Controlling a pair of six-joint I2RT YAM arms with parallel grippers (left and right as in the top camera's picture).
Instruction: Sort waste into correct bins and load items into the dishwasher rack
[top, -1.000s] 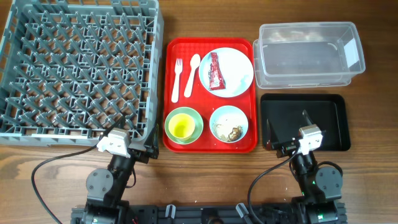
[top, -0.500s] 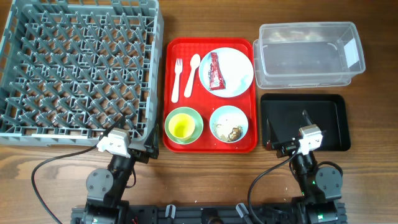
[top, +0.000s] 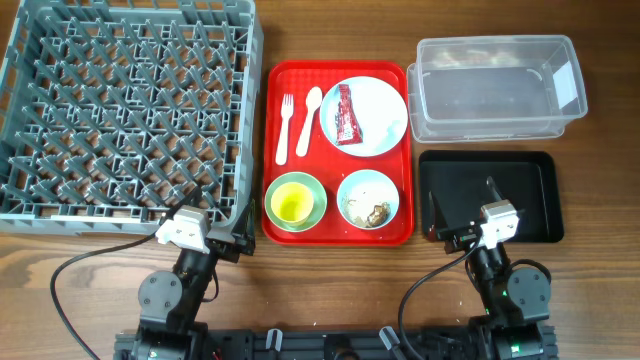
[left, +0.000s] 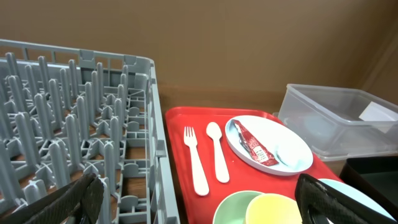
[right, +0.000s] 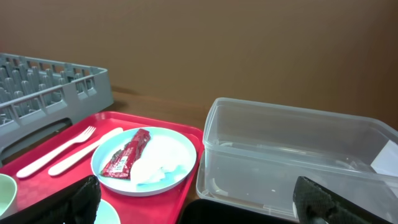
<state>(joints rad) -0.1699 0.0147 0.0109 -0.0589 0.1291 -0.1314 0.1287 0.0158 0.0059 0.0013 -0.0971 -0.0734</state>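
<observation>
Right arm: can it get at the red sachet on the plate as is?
Probably yes. The red sachet wrapper lies uncovered on the light-blue plate; the right end effector is open and the clear tub sits beside the path, not across it.

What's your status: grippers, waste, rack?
Left gripper, right gripper open, empty. Red sachet wrapper on blue plate on red tray, nothing sorted yet. Dishwasher rack empty. No obstruction seen.
</observation>
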